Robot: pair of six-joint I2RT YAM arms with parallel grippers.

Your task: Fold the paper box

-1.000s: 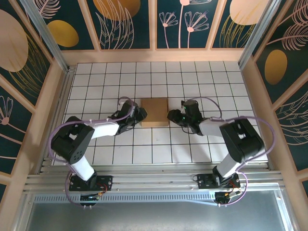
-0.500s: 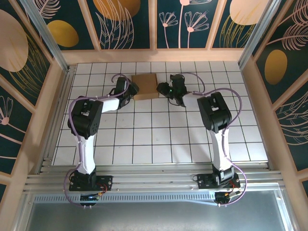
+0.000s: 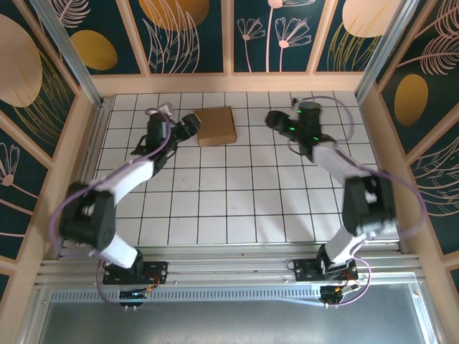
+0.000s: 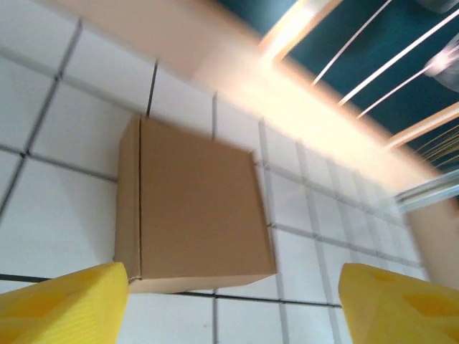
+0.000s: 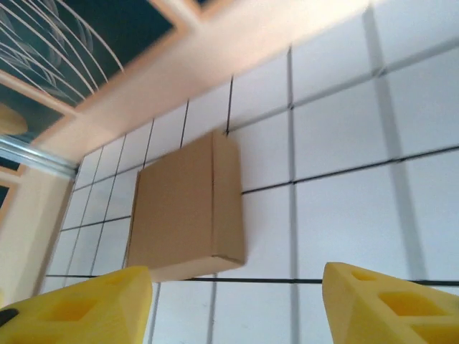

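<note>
Your left arm rises from its base, bends at an elbow swung out to its own side, and sends its forearm slanting up toward the wooden rail [image 3: 229, 82] at the far edge of the tiled table [image 3: 237, 193]. The left gripper [image 3: 188, 127] is held well above the tiles and points across, parallel to the rail. Your right arm mirrors that pose, with its elbow out to its own side and its forearm angled toward the rail. The right gripper [image 3: 276, 120] points back the other way. Between the two lies the paper box [image 3: 216, 126], closed and flat on its broad face. It sits near the rail but apart from it, slightly left of the rail's middle. The left gripper is just beside the box, and the right one stands farther off. The box is almost square, so you get no clear long axis, and its edges are turned a little off the tile lines. From the left wrist, a fold seam runs along the side of the lid nearest that gripper. Both claws are released: each wrist camera shows its yellow fingers [image 4: 61, 304] [image 5: 387, 304] spread wide with only tiles and the box's near edge between them.
</note>
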